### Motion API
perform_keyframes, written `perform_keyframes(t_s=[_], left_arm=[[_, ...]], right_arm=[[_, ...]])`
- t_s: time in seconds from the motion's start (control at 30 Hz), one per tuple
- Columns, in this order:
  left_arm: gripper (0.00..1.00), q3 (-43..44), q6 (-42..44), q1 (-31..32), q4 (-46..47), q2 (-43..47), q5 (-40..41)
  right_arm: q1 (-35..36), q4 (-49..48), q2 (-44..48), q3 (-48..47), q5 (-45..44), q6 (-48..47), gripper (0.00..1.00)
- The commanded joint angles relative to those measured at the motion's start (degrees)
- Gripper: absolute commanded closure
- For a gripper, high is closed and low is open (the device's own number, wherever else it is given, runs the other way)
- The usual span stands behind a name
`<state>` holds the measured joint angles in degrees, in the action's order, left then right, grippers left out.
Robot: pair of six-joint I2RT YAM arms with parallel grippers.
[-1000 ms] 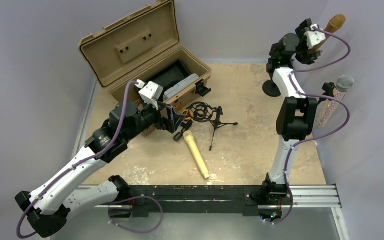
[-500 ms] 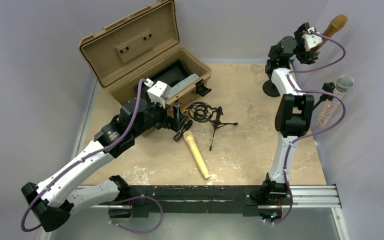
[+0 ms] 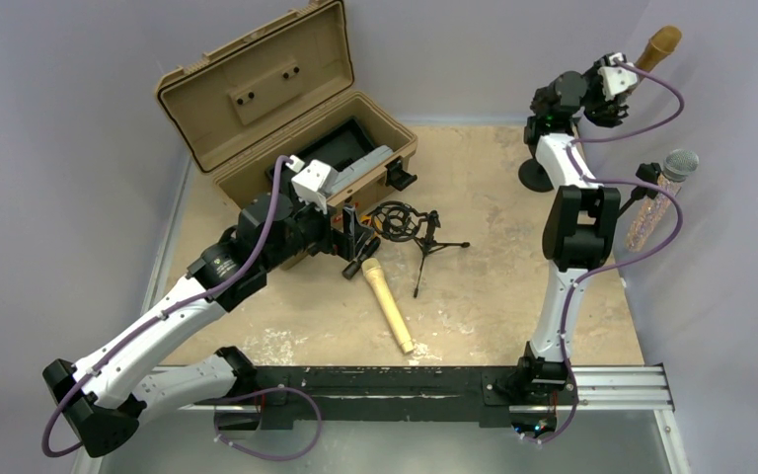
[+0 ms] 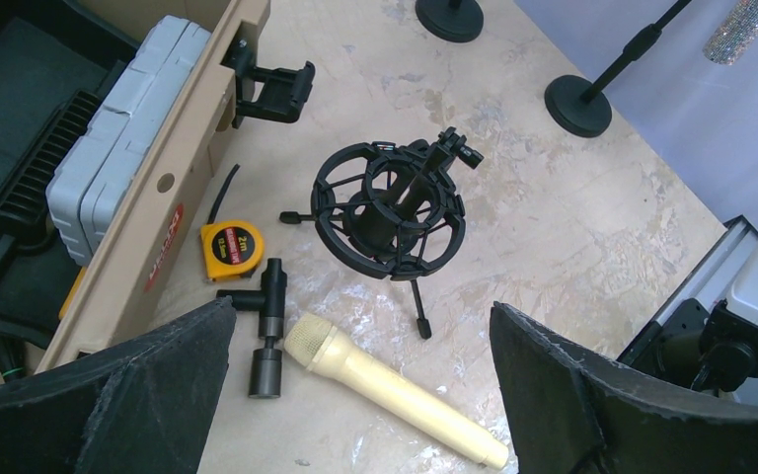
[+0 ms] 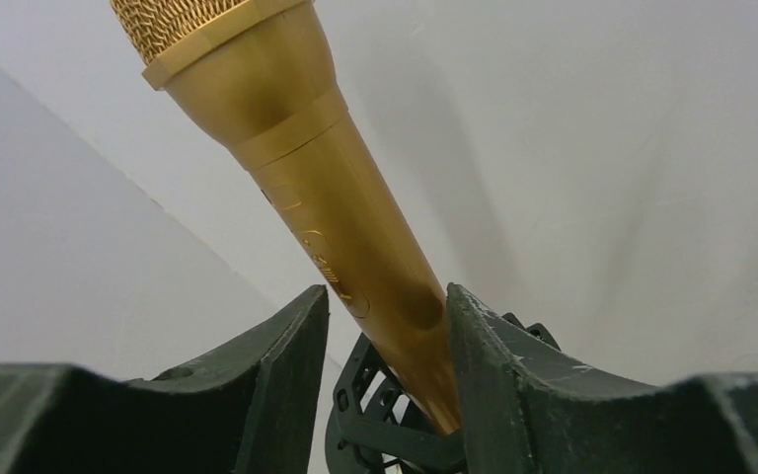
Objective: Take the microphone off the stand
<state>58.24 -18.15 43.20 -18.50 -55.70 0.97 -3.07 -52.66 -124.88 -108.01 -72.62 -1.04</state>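
Right gripper (image 5: 387,311): raised high at the far right corner, its two fingers (image 5: 286,375) closing on the handle of the gold microphone, one on each side.
Gold microphone (image 5: 296,158): tilted, mesh head uppermost, close to the right wall. Its lower end sits in the black clip (image 5: 385,434) of the stand, just below the fingers.
Stand: its round black base (image 3: 536,175) rests on the table near the far right. The right arm hides most of the pole in the top view.
Left gripper (image 4: 363,316): spread wide and holding nothing. It hangs over the middle of the table, just in front of the case.
Cream microphone (image 4: 395,390): lies flat on the table below the left gripper, touching nothing, with its head toward the case.
Shock mount (image 4: 390,207): a black ring cage on a small tripod, standing upright on the table just beyond the cream microphone.
Tape measure (image 4: 230,248): yellow, on the table right beside the case's front wall.
Black fitting (image 4: 268,331): T-shaped, lying between the tape measure and the cream microphone's head.
Case (image 3: 257,99): tan, lid open, at the far left. A grey box (image 4: 123,168) lies inside along the front wall.
Silver microphone (image 3: 679,163): glittery handle, held up near the right wall, well apart from the gold one.
Table (image 3: 513,286): beige, worn and patchy.
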Motion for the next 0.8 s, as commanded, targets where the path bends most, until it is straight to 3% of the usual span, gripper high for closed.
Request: perform_keyframes(t_s=[0.0,0.13,0.77], left_arm=[[0.03,0.91,1.58,0.29,1.43,1.12,0.61],[0.03,0.91,1.71,0.22,1.38,1.04,0.70],[0.03,0.82,1.85,0.31,1.45,1.20,0.68]], right_arm=[[-0.20,-2.71,-0.40,-3.85,-1.69,-1.71,0.55],[-0.35,-2.50,-0.63,-4.70,-1.50,-1.70,0.43],[-0.77,-12.00,-3.94,-7.49,-2.83,-12.57,0.44]])
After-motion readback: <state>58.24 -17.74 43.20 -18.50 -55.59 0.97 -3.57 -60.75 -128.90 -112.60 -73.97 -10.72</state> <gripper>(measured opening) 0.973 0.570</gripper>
